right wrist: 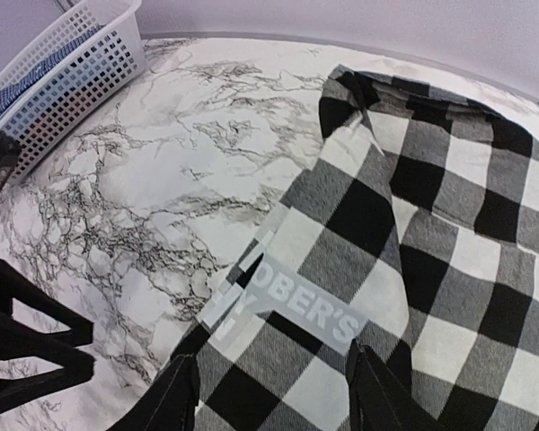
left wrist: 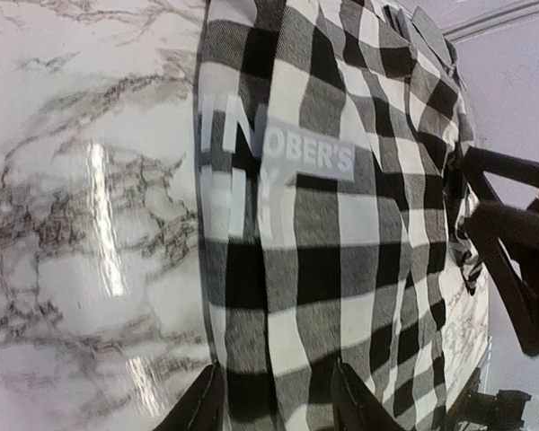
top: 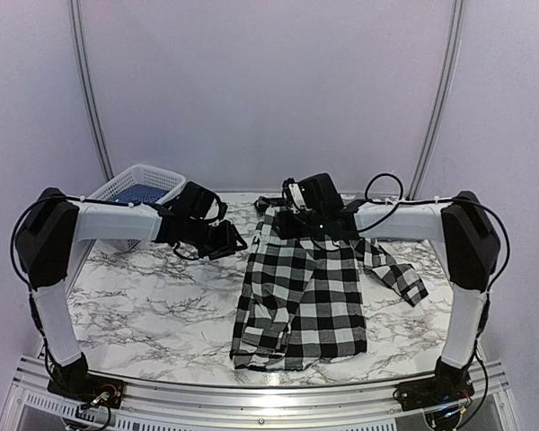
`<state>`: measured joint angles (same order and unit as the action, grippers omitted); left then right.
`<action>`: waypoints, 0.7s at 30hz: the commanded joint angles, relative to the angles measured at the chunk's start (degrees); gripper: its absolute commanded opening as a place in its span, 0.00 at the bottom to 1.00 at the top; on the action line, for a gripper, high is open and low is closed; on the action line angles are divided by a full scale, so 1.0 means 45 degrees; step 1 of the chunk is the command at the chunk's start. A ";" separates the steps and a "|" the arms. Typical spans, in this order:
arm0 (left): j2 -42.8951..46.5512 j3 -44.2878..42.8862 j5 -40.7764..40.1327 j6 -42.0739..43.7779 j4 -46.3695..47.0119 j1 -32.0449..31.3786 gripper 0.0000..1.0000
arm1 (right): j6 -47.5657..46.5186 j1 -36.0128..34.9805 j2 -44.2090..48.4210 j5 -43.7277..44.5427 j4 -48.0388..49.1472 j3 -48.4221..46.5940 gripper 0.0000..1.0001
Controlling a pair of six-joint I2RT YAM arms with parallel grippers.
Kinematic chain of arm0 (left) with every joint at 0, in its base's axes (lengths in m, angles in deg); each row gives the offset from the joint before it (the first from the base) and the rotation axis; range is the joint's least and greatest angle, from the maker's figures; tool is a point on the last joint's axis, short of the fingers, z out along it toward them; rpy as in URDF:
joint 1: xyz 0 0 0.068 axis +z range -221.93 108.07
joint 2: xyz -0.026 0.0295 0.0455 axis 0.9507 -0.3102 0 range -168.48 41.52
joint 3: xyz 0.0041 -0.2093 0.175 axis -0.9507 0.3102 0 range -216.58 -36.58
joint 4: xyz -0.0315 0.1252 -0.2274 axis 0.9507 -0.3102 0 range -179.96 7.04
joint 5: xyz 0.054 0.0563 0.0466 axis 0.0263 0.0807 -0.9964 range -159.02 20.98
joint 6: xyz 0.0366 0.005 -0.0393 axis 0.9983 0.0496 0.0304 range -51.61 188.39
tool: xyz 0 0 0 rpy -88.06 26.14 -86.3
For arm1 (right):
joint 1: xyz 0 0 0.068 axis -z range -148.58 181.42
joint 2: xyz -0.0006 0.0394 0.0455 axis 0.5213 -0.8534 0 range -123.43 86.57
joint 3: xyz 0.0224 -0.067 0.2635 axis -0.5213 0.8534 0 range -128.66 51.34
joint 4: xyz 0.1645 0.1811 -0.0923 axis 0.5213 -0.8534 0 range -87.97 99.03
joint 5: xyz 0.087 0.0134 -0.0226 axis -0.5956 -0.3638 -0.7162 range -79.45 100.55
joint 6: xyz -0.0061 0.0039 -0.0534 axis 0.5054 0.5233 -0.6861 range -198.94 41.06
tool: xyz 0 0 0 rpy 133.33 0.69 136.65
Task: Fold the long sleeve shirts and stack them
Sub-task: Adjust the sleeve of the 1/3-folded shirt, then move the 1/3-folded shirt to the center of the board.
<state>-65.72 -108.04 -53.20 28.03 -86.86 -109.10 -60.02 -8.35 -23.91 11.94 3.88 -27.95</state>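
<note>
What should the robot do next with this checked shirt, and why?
Probably move both hands' fingers to the shirt's left edge, the right ones to its far end, and fold that side over: those fingers are open, holding nothing, and close to that edge.

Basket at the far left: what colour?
White plastic lattice basket; right wrist view shows it best.

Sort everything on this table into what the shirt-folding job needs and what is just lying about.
Belongs to the job:
- black-and-white checked long sleeve shirt, spread on the table, lettered band showing

Just lying about:
- white mesh basket at the far left corner
- blue cloth inside the basket; what it is cannot be told
- marble-pattern table, only the work surface
</note>
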 commanded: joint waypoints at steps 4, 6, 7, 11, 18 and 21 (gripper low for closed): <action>-0.2498 -0.2184 0.0400 0.1092 -0.0618 0.0662 0.42 | -0.0788 0.0873 -0.2479 -0.0394 0.0917 -0.3372 0.54; -0.3121 -0.2814 0.0347 0.1146 -0.0621 0.0821 0.42 | -0.0788 0.1237 -0.3561 -0.0868 0.0931 -0.4730 0.54; -0.3468 -0.3217 0.0321 0.1162 -0.0620 0.0921 0.42 | -0.0764 0.1393 -0.4113 -0.1084 0.0971 -0.5392 0.54; -0.4888 -0.5140 0.0129 0.1172 -0.0617 0.1262 0.41 | -0.0766 0.1834 -0.6122 -0.2070 0.0914 -0.7955 0.54; -0.6252 -0.6323 0.0409 0.0714 -0.0598 0.1365 0.40 | -0.0991 0.2209 -0.8628 -0.3548 0.1034 -1.1367 0.60; -0.6767 -0.6874 0.0692 0.0662 -0.0545 0.1418 0.40 | -0.0819 0.2262 -0.9229 -0.3922 0.1406 -1.1997 0.59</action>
<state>-93.11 -135.45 -52.33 31.31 -88.79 -102.80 -64.02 1.77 -63.12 -0.96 7.31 -76.80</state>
